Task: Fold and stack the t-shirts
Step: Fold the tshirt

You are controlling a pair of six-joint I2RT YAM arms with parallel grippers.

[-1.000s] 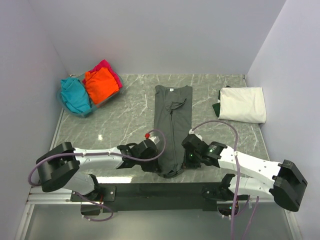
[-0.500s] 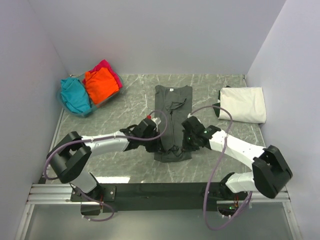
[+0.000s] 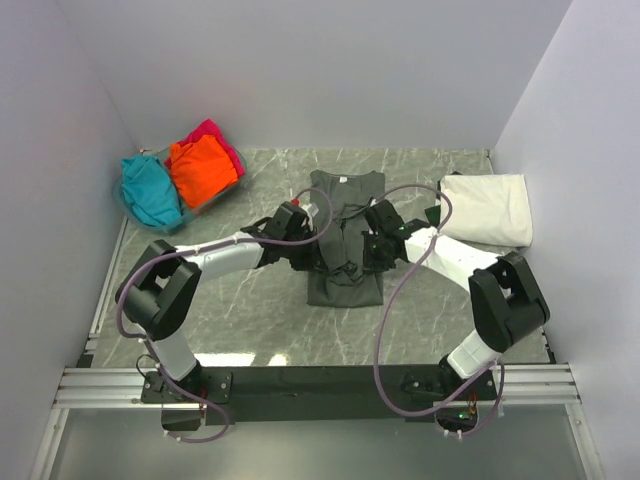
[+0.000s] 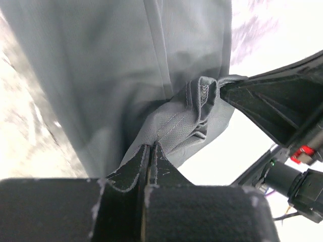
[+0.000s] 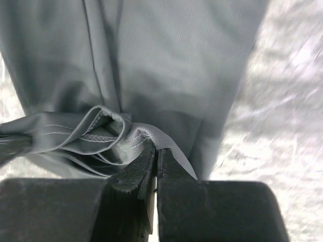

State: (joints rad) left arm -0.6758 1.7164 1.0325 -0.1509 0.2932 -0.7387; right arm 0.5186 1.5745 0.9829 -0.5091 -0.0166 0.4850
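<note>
The dark grey t-shirt [image 3: 345,245] lies lengthwise mid-table, its small white neck label [image 3: 342,179] at the far end and its lower part doubled over. My left gripper [image 3: 312,250] is shut on the hem at the shirt's left side; the pinched cloth [image 4: 176,131] bunches above the jaws. My right gripper [image 3: 372,250] is shut on the hem at the right side; the cloth [image 5: 136,138] folds over the fingertips. A folded white t-shirt [image 3: 488,209] lies at the back right. Orange [image 3: 200,170], magenta [image 3: 215,133] and teal [image 3: 148,190] shirts sit at the back left.
The coloured shirts lie in a clear bin [image 3: 190,215] in the back-left corner. Grey walls close in the left, back and right sides. The marble tabletop [image 3: 240,270] shows on both sides of the shirt. Purple cables loop over both arms.
Both grippers have carried the shirt's bottom hem from the near table edge toward the far end, folding the lower part over the upper. The shirt now looks clearly shorter.
</note>
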